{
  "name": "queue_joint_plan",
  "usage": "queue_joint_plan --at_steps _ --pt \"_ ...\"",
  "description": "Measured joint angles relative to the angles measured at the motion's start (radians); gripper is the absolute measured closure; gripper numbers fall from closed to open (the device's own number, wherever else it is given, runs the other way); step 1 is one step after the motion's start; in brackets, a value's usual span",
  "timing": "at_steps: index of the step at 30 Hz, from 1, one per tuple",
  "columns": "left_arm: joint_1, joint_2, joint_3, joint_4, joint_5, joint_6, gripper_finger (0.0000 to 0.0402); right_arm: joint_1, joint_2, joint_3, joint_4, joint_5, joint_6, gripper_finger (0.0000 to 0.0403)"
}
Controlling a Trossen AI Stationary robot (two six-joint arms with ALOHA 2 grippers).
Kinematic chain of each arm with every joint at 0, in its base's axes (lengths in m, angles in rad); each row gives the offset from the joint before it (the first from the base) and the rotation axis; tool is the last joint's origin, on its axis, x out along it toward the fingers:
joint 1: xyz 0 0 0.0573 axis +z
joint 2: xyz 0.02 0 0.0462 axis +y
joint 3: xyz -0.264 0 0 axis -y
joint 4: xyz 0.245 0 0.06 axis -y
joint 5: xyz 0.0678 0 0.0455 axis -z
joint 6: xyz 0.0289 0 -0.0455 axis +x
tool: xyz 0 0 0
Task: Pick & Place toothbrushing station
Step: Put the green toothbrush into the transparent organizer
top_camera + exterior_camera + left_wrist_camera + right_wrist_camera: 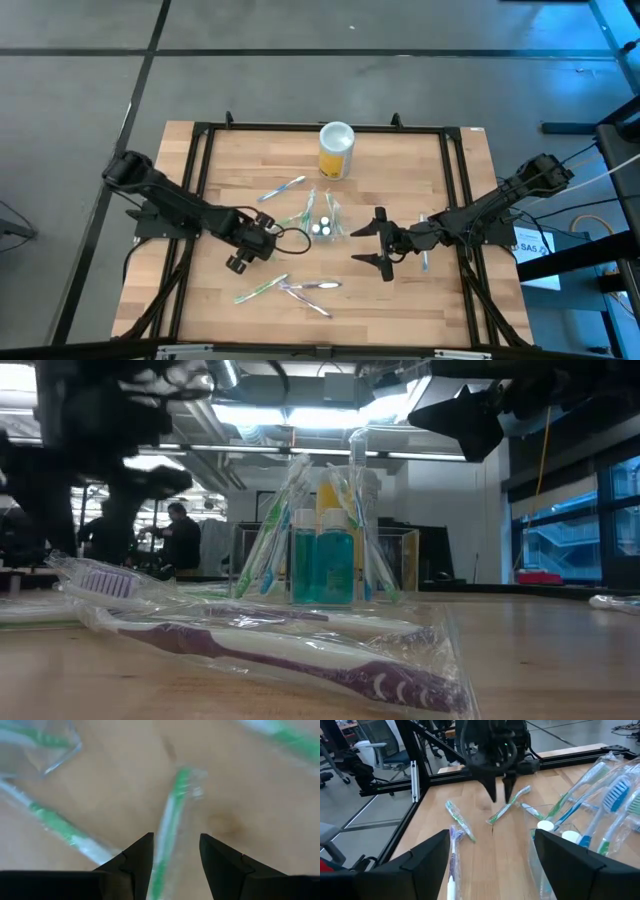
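the left gripper's (175,852) fingers (137,857) stand apart, straddling a wrapped green toothbrush (172,815) on the wooden table (420,300) without gripping it; in the right wrist view that gripper hangs with its tips just above the brush. the right gripper's (378,245) fingers (427,852) are spread wide and hold nothing, just beside the clear container (322,220) near the middle of the table. the container stands upright, holding wrapped toothbrushes and three small teal bottles (322,565). a yellow canister (336,150) with a white lid stands behind it. a purple toothbrush (290,650) in its wrapper lies near the table's front edge.
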Motion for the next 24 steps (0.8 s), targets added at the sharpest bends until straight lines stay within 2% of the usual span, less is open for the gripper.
queue_joint_plan --at_steps 4,10,16,20,24 --pt "0.003 0.058 0.000 0.000 -0.076 -0.013 0.0247 0.000 0.000 0.000 0.000 0.000 0.000 0.0121" --pt "0.007 0.152 0.005 -0.003 -0.001 -0.009 0.0247 0.000 0.000 0.000 -0.001 0.000 0.000 0.0132" --pt "0.007 0.190 0.011 -0.013 0.000 -0.017 0.0248 0.000 0.001 0.000 -0.002 0.000 0.000 0.0140" --pt "0.007 0.190 0.010 -0.010 0.002 -0.020 0.0263 0.000 0.001 0.000 -0.004 0.000 -0.001 0.0143" --pt "0.006 0.190 0.008 -0.009 0.012 -0.029 0.0297 0.000 0.001 0.000 -0.004 0.000 -0.001 0.0146"
